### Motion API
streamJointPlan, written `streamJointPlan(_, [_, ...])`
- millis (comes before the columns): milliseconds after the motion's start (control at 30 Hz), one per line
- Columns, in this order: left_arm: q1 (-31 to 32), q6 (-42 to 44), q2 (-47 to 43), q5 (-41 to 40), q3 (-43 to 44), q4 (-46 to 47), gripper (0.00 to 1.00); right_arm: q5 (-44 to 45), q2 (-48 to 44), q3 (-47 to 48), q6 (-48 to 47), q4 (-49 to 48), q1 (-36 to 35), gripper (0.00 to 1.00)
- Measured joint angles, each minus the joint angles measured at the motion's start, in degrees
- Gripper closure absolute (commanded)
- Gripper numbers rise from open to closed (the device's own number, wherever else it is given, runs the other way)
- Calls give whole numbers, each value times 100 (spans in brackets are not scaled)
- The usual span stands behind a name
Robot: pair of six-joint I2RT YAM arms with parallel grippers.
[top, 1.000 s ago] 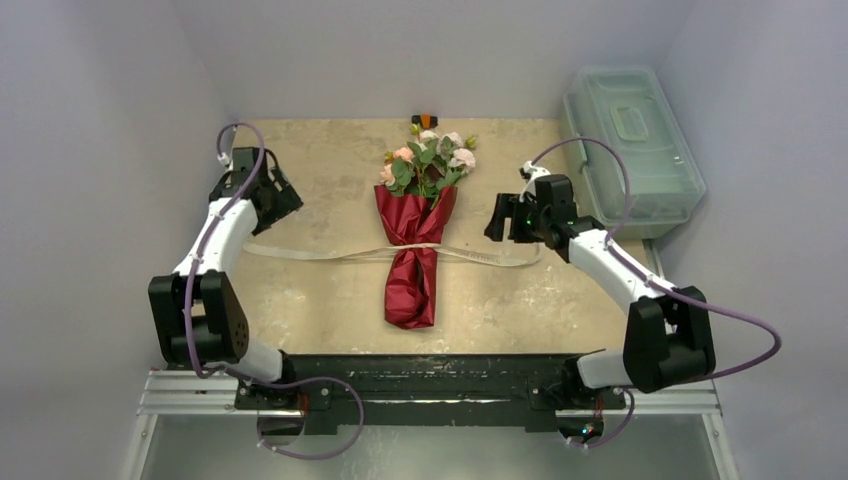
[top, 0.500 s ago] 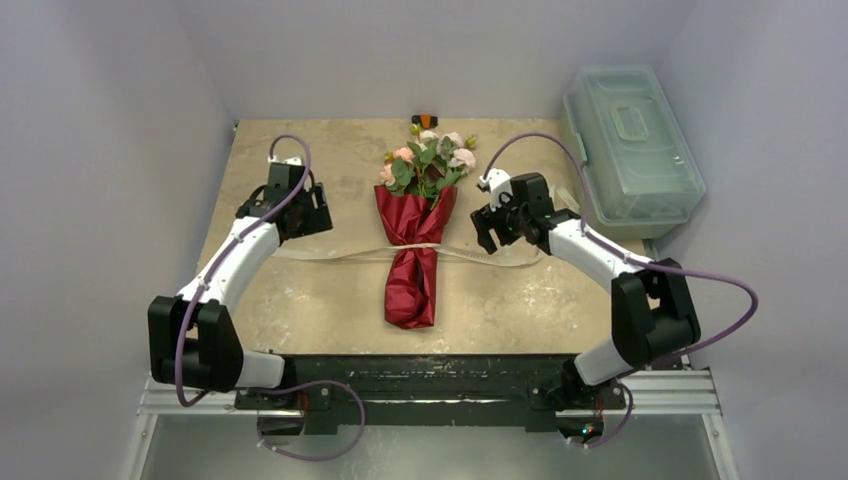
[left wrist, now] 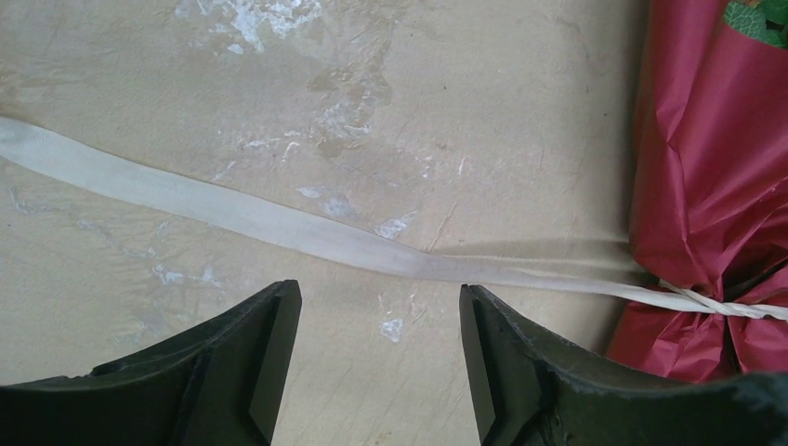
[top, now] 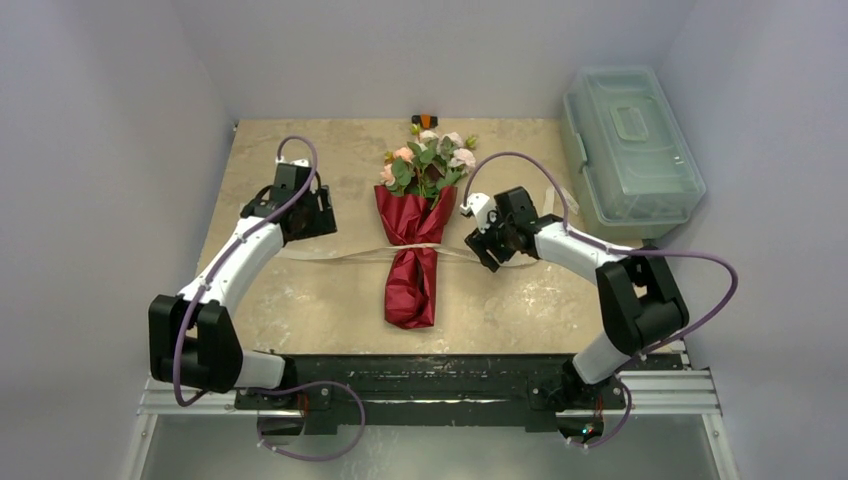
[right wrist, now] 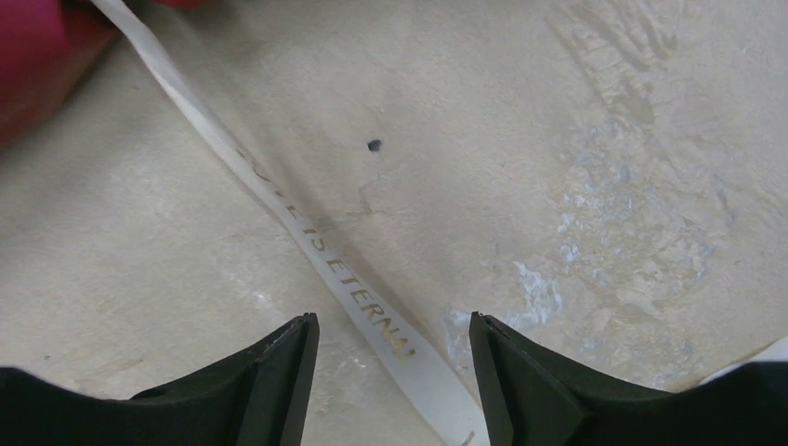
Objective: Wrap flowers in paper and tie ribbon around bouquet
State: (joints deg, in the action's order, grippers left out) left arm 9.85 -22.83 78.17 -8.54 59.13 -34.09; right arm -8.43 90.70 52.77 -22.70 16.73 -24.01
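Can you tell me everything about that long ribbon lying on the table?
The ribbon is a long, flat, cream strip, fabric by its look. Its middle is pulled tight and twisted round the waist of the red paper; no bow shows. One tail lies flat on the table to each side. The right tail bears gold letters, partly reading IS ETERNAL. The open left gripper and right gripper hang over the tails, neither gripping.

Mottled beige table [top: 300, 290]: bouquet [top: 412, 250] at centre, ribbon [top: 330, 255] tails flat to either side, clear lidded box [top: 630, 150] far right.
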Motion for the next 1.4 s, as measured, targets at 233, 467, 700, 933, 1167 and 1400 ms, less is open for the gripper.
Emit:
streamJointPlan(233, [76, 9, 92, -7, 118, 0, 34, 402, 273, -153, -7, -105, 2, 36])
streamJointPlan(467, [81, 11, 92, -22, 120, 4, 34, 428, 278, -205, 90, -203, -17, 78])
streamJointPlan(700, [81, 0, 92, -28, 120, 11, 34, 315, 262, -247, 149, -251, -39, 100])
streamJointPlan(933, [81, -76, 92, 7, 210, -13, 35, 177, 22, -42, 411, 133, -44, 100])
streamJointPlan(1167, [87, -166, 92, 70, 452, 13, 35, -431, -778, 450, 861, 258, -166, 100])
streamJointPlan(1400, [111, -164, 90, 105, 448, 9, 36, -1108, -1058, 763, 1211, 162, -468, 100])
